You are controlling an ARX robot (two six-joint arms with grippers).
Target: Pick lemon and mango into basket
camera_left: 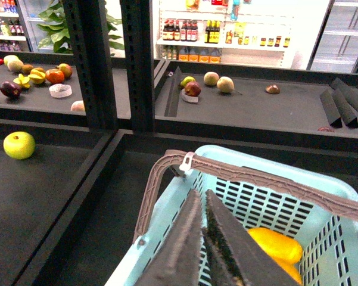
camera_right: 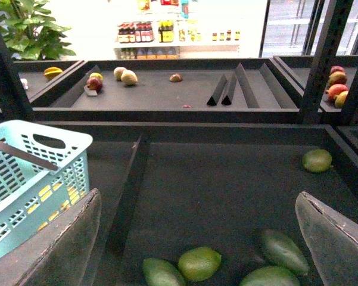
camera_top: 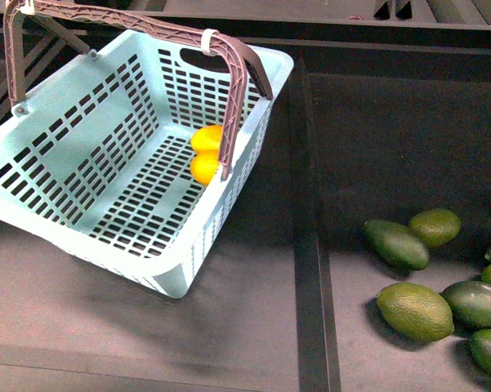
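Note:
The light teal basket (camera_top: 61, 159) stands tilted at the left of the front view, its brown handle (camera_top: 237, 90) raised. Two yellow-orange fruits lie together by its right wall (camera_top: 206, 139) (camera_top: 203, 168), partly hidden by the handle. In the left wrist view the upper one (camera_left: 275, 244) looks elongated like the mango; the lower one (camera_left: 290, 269) is mostly hidden, so I cannot tell if it is the lemon. My left gripper (camera_left: 202, 196) is shut and empty above the basket (camera_left: 274, 196). My right gripper (camera_right: 198, 199) is open and empty above green fruits. Neither arm shows in the front view.
Several dark green oval fruits (camera_top: 414, 310) lie in the right compartment, also in the right wrist view (camera_right: 199, 263). A black divider rail (camera_top: 310, 245) separates them from the basket (camera_right: 41, 161). A green apple (camera_left: 19, 145) lies on the left shelf. Upright posts (camera_left: 137, 59) stand behind.

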